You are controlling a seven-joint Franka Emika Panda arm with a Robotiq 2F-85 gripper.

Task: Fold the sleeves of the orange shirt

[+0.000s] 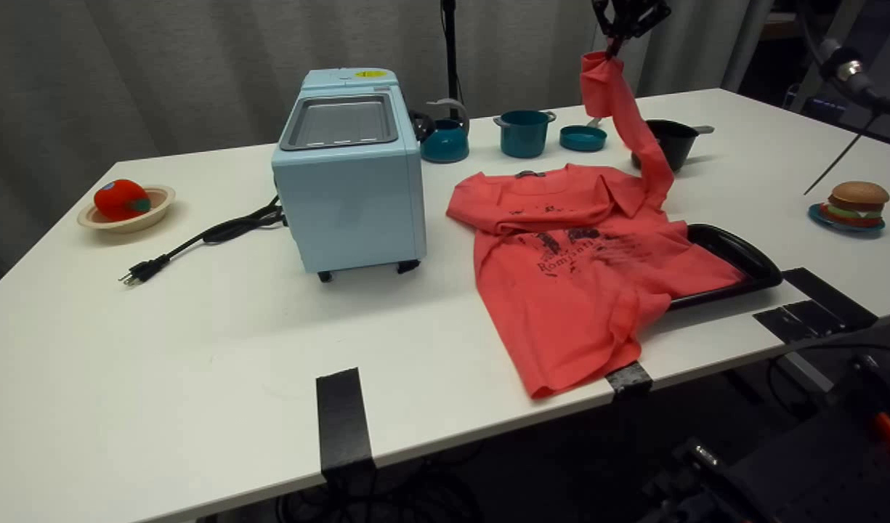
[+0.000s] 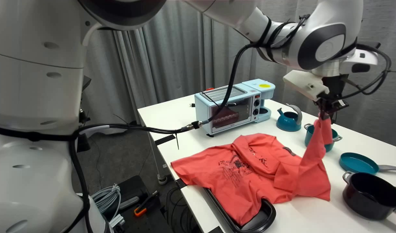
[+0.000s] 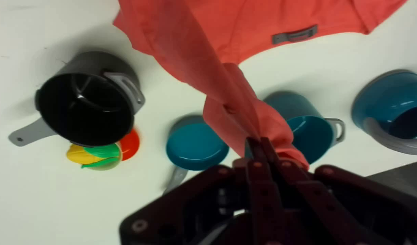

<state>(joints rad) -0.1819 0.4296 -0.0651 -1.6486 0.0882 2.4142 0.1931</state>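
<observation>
Exterior view: arm point(image 2: 249, 23) outstretched, the claw point(image 2: 325, 114) pinches one sleeve point(image 2: 318, 140) aloft.

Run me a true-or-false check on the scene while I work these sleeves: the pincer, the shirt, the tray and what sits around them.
1. The pincer is closed on a sleeve. True.
2. That sleeve lies flat along its whole length. False: it is held up off the tabletop by the pincer.
3. The orange shirt covers part of the black tray. True.
4. The shirt's chest is plain. False: it carries dark print.
5. The burger sits in the black pot. False: the burger sits on a small blue plate.
6. A power plug lies on the tabletop. True.
</observation>
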